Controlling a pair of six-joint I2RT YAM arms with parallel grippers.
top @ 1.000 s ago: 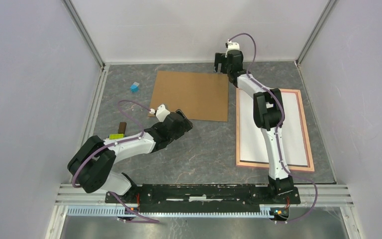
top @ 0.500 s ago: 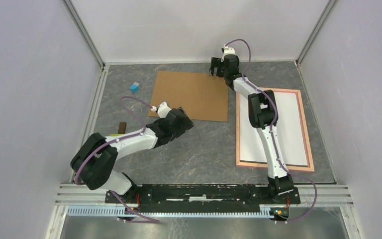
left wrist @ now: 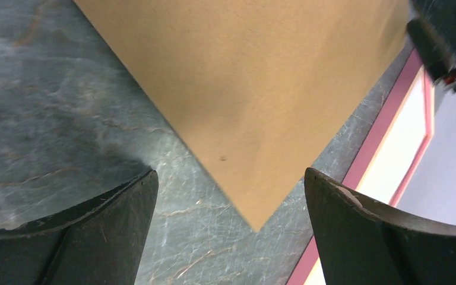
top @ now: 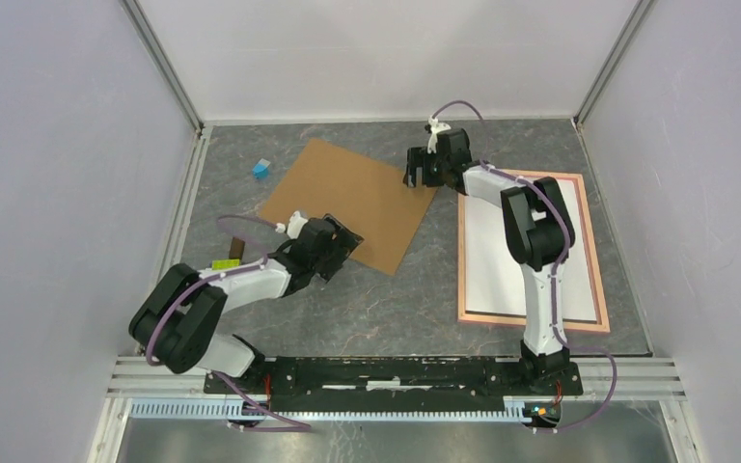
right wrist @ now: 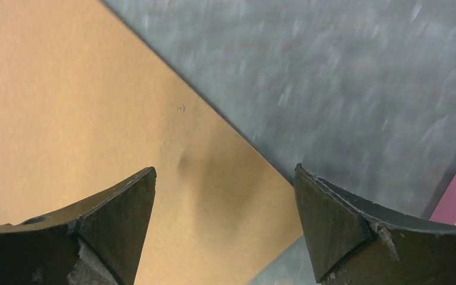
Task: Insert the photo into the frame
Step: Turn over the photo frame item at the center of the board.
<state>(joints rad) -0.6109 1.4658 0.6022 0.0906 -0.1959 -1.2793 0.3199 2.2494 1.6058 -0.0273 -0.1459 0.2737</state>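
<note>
Photo [top: 487, 270] is seen brown-side-up outside frame [top: 487, 322] at 3 o'clock; left jaws and right jaws are held spread over photo [top: 347, 203] corners at 10 o'clock.

**Brown board and three small blocks on grey tabletop**

A plain brown board [top: 347, 198] lies flat on the grey marbled tabletop [top: 415, 304], turned askew so that one corner points toward the near edge. A tiny dark speck marks its surface close to that corner in the left wrist view.

Left of the board, and apart from it, sits a small blue cube [top: 262, 170]. Nearer the front, a dark brown block [top: 237, 249] lies just beside a yellow-green block [top: 224, 263].

Pale walls close in the tabletop on three sides, with a metal rail [top: 185, 203] along the left edge.
</note>
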